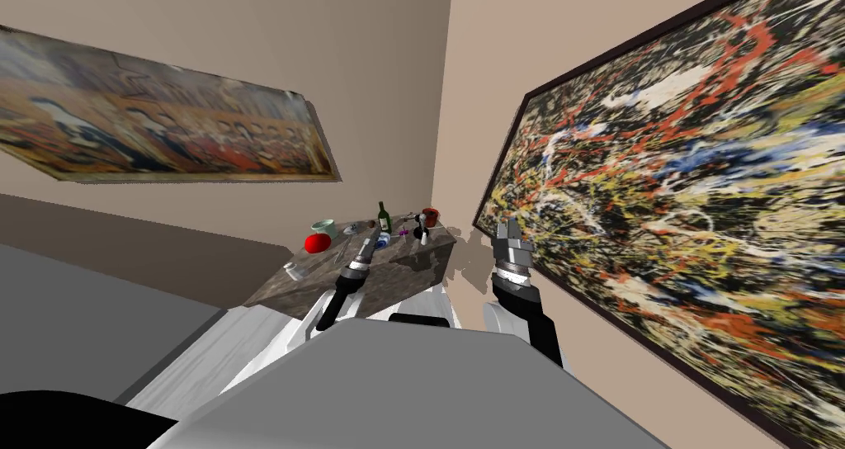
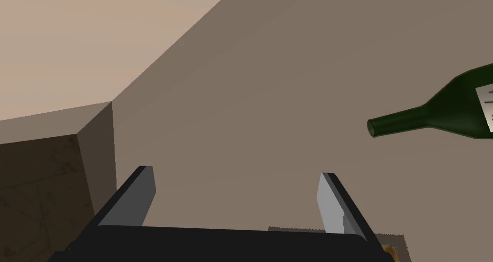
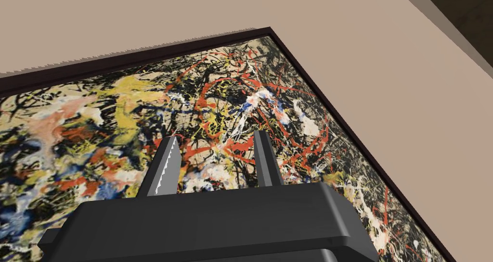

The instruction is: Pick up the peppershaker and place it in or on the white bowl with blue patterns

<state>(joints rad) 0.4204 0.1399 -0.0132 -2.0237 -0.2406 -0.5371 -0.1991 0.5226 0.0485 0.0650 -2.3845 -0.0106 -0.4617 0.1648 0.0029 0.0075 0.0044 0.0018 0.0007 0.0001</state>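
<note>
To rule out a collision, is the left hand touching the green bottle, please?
Apart: the left wrist view shows bare wall between the open left hand and the green bottle.

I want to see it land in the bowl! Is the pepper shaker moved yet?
Nothing done yet. The pepper shaker stands on the table, apart from the blue-patterned bowl. In hand: the left gripper hangs open and empty over the table near the green bottle. The right gripper is raised by the painting. Left: grasp, lift, place in the bowl.
</note>
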